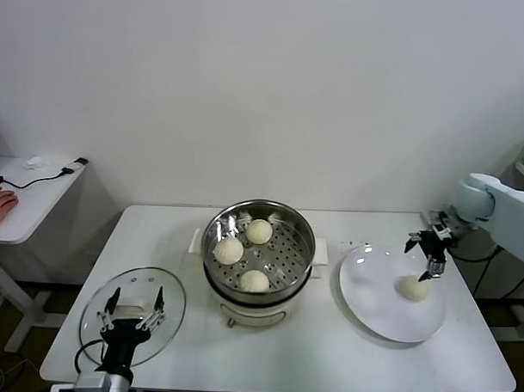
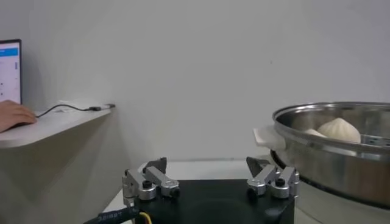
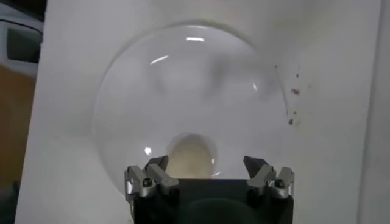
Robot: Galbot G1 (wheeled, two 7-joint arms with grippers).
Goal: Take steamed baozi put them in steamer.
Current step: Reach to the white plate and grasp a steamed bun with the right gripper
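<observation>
Left tool (image 1: 135, 310) over lid (image 1: 177, 298) edge

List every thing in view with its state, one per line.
Steamer: uncovered, three baozi inside.
Baozi in steamer: resting on the perforated floor.
Plate: on the table, one baozi on it.
Baozi on plate: not gripped.
Glass lid: off, flat on the table.
Right gripper: open, over the plate baozi.
Left gripper: open, idle over the lid.
</observation>
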